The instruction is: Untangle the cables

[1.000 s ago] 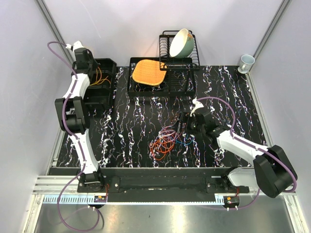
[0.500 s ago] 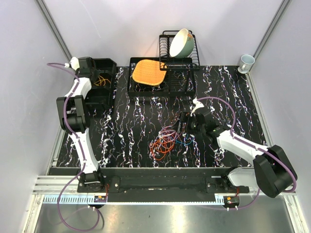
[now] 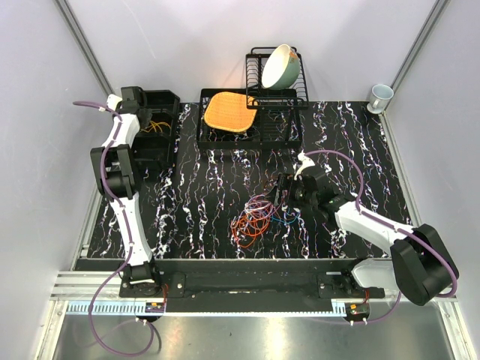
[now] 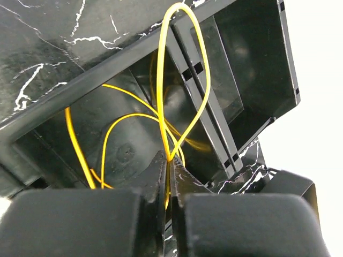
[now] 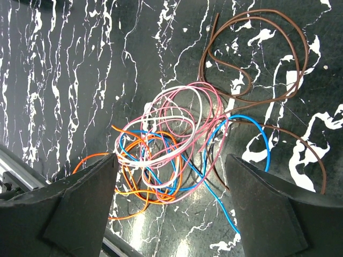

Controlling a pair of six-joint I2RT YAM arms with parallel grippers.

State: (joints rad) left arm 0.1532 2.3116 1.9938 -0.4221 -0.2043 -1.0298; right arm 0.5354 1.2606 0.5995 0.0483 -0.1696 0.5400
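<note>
Left hand (image 4: 169,163) clamps yellow cable (image 4: 186,80); right hand (image 5: 170,166) apart above pink-orange-blue tangled cables (image 5: 161,134).

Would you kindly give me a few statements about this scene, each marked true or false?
1. The left end effector is shut on a thin yellow wire over the black plastic bin. True.
2. The right end effector grips the tangle of coloured wires. False: it hangs open above the tangle, holding nothing.
3. The cream bowl stands upright. False: it leans tilted in the black wire dish rack.
4. The tangle includes brown, pink, blue and orange wires. True.
</note>
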